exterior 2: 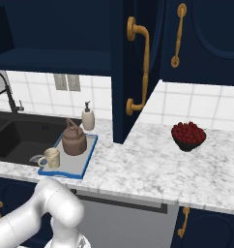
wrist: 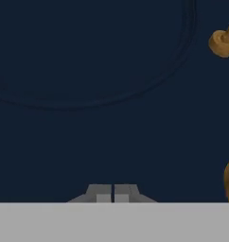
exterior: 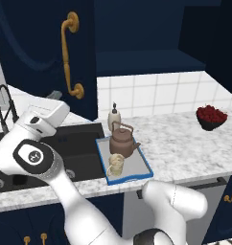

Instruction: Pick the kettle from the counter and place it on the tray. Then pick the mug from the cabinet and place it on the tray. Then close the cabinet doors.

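currently catalogued: dark navy cabinet door with an oval raised moulding (wrist: 88, 71), close in front of the two-finger gripper (wrist: 113, 194), whose light grey tips sit nearly closed with nothing between them. parts of the door's long gold handle (wrist: 223, 42) show at the hand view's right edge.

white arm with dark joints (exterior: 36, 158): raised over the black sink (exterior: 75, 143), reaching up and left toward the left navy door with its vertical gold handle (exterior: 67, 57), which stands swung out.

squat round brown kettle (exterior: 123, 141): upright on the flat grey tray with a bright blue rim (exterior: 137, 167), toward its back. small cream-beige mug (exterior: 116, 165): upright on the same tray, just in front of the kettle. tray lies on the speckled marble counter (exterior: 185, 143) beside the sink.

right navy door (exterior 2: 138, 68): also swung out, edge toward the camera. navy shelf interior (exterior: 146, 60): exposed.
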Controlling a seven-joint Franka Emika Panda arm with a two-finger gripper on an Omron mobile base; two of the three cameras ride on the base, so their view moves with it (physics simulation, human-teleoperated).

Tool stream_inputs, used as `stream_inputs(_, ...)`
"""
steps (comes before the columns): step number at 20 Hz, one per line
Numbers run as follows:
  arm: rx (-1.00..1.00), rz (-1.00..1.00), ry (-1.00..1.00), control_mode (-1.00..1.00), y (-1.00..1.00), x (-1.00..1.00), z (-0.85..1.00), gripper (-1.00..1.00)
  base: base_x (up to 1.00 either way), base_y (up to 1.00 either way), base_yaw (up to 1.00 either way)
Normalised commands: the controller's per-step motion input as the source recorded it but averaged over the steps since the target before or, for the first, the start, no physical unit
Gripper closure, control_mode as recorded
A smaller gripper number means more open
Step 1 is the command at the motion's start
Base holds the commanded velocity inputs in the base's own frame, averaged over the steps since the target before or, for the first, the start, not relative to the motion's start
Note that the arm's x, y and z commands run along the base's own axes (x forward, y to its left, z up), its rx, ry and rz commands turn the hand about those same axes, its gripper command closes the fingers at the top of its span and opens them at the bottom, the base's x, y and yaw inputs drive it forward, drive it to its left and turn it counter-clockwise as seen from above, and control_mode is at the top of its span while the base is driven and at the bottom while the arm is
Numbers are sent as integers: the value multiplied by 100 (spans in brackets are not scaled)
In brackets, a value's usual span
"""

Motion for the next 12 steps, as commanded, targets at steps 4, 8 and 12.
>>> stream_inputs(4, 0, 5, 3, -100, -41, 34, 2, 100, 0, 0, 0)
stream_inputs(8, 0, 6, 6, -100, -11, 49, 2, 100, 0, 0, 0)
stream_inputs(12, 0, 8, 4, -100, -1, 48, 1, 100, 0, 0, 0)
